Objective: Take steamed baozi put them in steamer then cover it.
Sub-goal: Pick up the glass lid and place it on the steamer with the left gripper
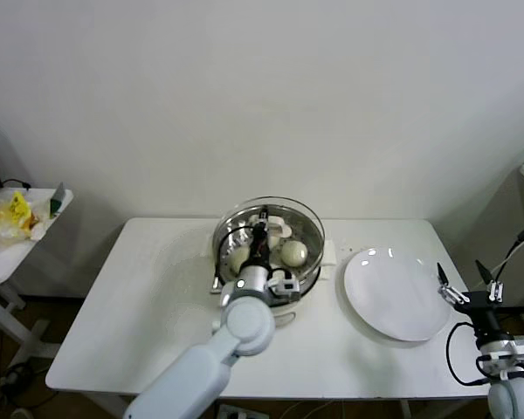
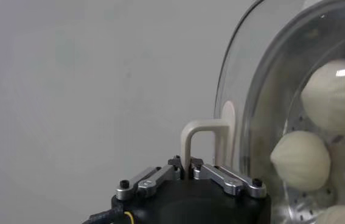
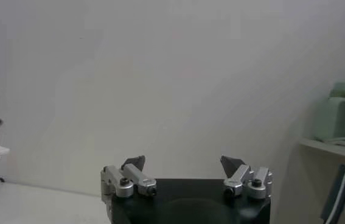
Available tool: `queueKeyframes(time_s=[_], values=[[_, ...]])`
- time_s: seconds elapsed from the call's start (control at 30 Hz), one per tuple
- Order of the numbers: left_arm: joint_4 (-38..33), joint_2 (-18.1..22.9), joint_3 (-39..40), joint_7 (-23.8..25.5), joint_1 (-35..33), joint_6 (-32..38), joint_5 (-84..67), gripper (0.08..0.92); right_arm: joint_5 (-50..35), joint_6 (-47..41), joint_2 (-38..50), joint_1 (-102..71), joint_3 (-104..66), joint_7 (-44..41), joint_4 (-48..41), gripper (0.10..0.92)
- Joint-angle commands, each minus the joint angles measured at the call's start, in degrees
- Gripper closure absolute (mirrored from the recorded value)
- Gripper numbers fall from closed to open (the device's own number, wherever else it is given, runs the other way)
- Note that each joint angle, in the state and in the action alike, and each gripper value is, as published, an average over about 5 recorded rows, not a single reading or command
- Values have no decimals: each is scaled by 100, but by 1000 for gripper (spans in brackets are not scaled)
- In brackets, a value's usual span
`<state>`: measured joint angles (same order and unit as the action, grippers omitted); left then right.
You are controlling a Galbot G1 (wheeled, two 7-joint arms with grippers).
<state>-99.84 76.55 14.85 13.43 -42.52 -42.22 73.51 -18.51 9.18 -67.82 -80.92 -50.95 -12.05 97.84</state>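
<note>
Head view: a white table fills the lower half of the frame. At its centre stands the steamer, a shiny steel pot on a white base. A glass lid sits over the pot, and through it several pale buns show on the tray inside. The left arm rises from the bottom centre of the frame, and the left gripper is over the pot, clenched on the lid's handle. To the right of the pot lies a white plate, bare. At the lower right edge, off the table's corner, the right gripper waits with its fingers spread, holding nothing. A small side table with a yellow bag on it stands at the far left edge.

Left wrist view: the left gripper, at bottom centre, is pinched tight on the white loop handle of the lid. Behind the glass, on the right side of the frame, the buns rest on the holed tray.

Right wrist view: the right gripper, at bottom centre, is released wide and empty, facing a plain wall.
</note>
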Motion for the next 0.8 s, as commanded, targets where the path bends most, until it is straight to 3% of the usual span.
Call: queueKeyframes(time_s=[0.03,0.8], values=[[520,542,90,11,95,-278,241,848,27,10,-67,-11,-99,-12,-25,203],[612,338,-61,100,5,-278,438,848,99,22,-97,64,-73,-38,-65,203]])
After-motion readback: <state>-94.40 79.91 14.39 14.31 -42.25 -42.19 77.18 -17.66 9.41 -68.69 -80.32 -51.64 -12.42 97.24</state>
